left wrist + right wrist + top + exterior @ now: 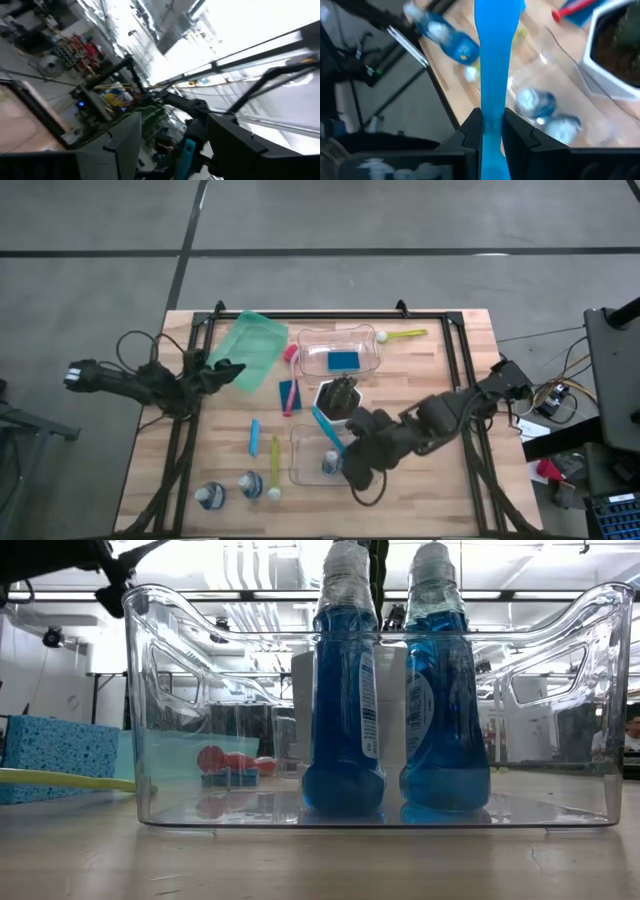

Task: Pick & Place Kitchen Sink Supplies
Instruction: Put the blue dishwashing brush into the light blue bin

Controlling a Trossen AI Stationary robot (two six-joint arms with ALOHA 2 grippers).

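Observation:
My right gripper is over the near clear bin, shut on a slim blue brush. Two bottles of blue liquid stand upright in that bin. Two more bottles sit on the table near its near edge, beside a yellow brush and a blue sponge. One blue sponge lies in the far bin. A third sponge with a pink brush lies on the table. My left gripper is at the green tray's near edge. My right gripper pinches the blue brush between its two fingers at its narrow end. The fingers lie along the brush, which sticks straight out ahead of them. The brush is lifted clear and slants over the near bin toward the white pot.
A white hexagonal pot with a dark plant stands between the two bins, close to the held brush. A green brush lies by the far bin. A black frame runs along the table's edges. Bare wood shows right of the near bin.

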